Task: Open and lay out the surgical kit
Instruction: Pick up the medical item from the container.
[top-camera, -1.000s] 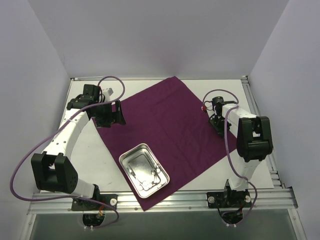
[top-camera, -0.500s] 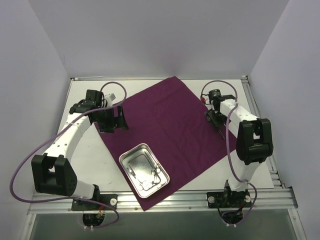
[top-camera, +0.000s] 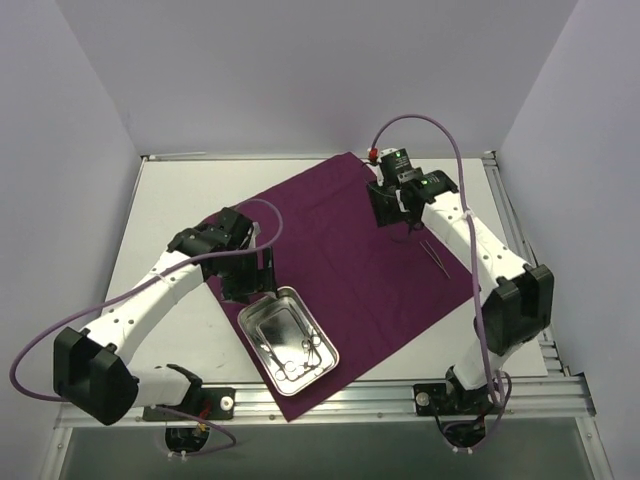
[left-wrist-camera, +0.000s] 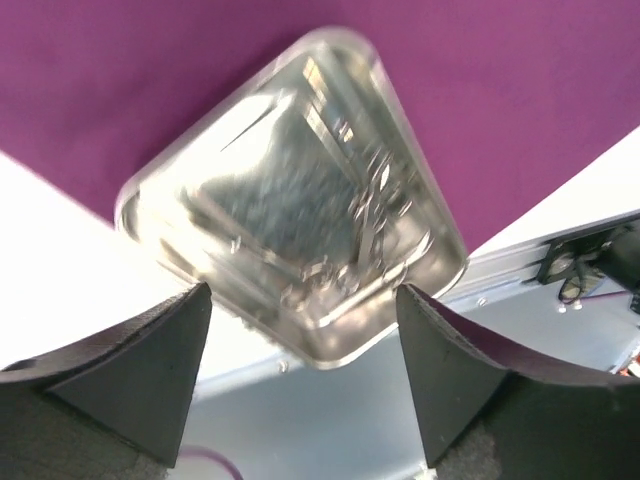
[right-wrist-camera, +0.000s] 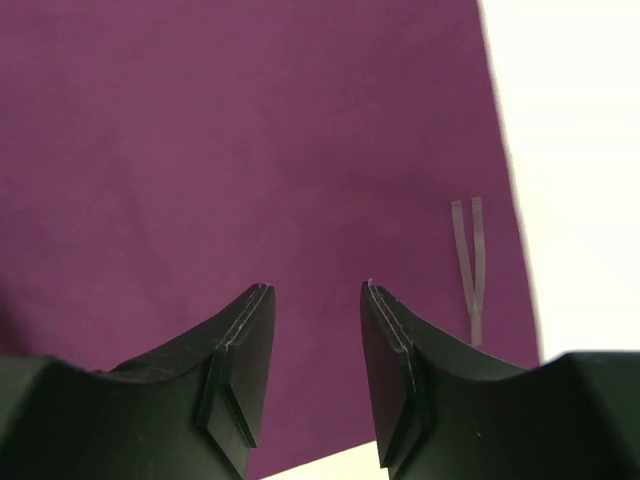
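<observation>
Left gripper (left-wrist-camera: 302, 292): jaws spread wide, nothing between them, hanging over the steel tray (left-wrist-camera: 255, 185). Tray sits at the near corner of the purple cloth (right-wrist-camera: 250, 120), ring-handled instruments (left-wrist-camera: 368, 215) lying inside. Right gripper (right-wrist-camera: 317, 290): jaws parted, empty, above the cloth's far right part; thin tweezers (right-wrist-camera: 468, 262) lie flat on the cloth beside its right edge.

White table (top-camera: 170, 195), metal rail (top-camera: 350, 399) along its near edge, pale walls (top-camera: 300, 70) on three sides
</observation>
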